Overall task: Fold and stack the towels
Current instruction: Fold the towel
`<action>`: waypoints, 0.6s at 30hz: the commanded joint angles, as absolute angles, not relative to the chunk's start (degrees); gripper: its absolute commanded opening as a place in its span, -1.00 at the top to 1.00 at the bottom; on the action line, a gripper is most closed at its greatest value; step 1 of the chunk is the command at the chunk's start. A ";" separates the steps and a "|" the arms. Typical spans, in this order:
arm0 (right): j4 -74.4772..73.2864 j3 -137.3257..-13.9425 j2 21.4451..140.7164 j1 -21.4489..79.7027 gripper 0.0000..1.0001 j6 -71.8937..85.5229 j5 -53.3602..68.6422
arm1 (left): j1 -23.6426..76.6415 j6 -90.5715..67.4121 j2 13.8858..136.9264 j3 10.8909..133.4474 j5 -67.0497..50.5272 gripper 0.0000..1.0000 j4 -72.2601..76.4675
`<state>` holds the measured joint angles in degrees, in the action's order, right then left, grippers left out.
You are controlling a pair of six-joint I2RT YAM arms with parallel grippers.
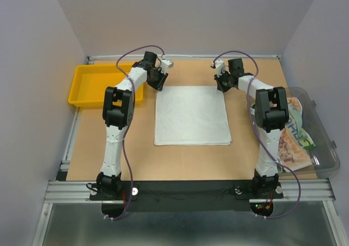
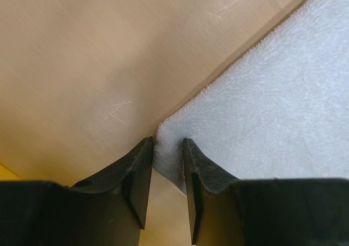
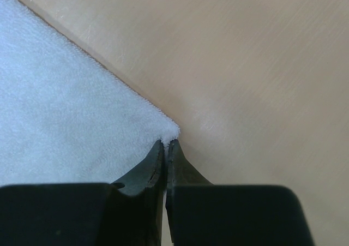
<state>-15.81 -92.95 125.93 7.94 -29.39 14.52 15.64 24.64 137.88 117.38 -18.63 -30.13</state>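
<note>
White terry cloth is seen spread flat and square in the middle of the tabletop (image 1: 248, 159): one towel (image 1: 191, 115), with its far edge towards the back wall. Both far corners are being taken by the tools. The far-left corner is bunched between the fingers (image 2: 136, 175) of the left tool (image 2: 168, 145). These are set a little apart and still closing around the cloth, so a grip on the towel is judged not yet to be made. The far-right corner is nipped by the right tool (image 3: 165, 143), whose jaws are shut almost together on the very tip of the cloth.

The towel is judged to be light, soft and limp. No shape will be kept once it is lifted, and a sag is to be expected between the two held corners. Some friction is given by the looped pile, so slipping is unlikely on the left. On the right only the tip is caught, and it could be pulled free if the cloth is tugged. The corners are judged the right places to hold, since an even fold can be laid from them towards the near edge.

Printed towels (image 1: 294, 139) are left crumpled in the bin (image 1: 329, 153) at the right. A yellow tray (image 1: 82, 85) is set at the far left.
</note>
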 commanded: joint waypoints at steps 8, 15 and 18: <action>-18.02 -95.18 125.95 7.56 0.99 -30.32 11.61 | 14.94 26.81 139.31 119.18 -16.96 0.79 -36.65; -17.49 -97.82 125.60 7.56 0.99 -30.24 9.58 | 14.24 27.86 135.80 119.18 -17.14 1.00 -35.07; -16.70 -98.52 124.72 7.56 0.99 -29.27 9.76 | 14.24 27.95 133.69 117.78 -17.75 1.00 -32.26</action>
